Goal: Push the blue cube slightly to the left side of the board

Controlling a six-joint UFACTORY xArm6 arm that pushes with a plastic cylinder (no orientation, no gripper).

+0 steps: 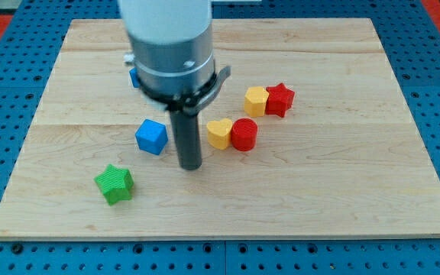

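Note:
The blue cube (151,137) sits on the wooden board (342,191), left of centre. My tip (191,166) rests on the board just to the right of the cube and slightly below it, with a small gap between them. The rod rises from the tip into the grey arm body at the view's top.
A green star (114,184) lies below-left of the cube. A yellow heart (219,133) touches a red cylinder (244,134) right of my tip. A yellow hexagonal block (256,101) touches a red star (279,99) further up. Another blue block (134,76) is mostly hidden behind the arm.

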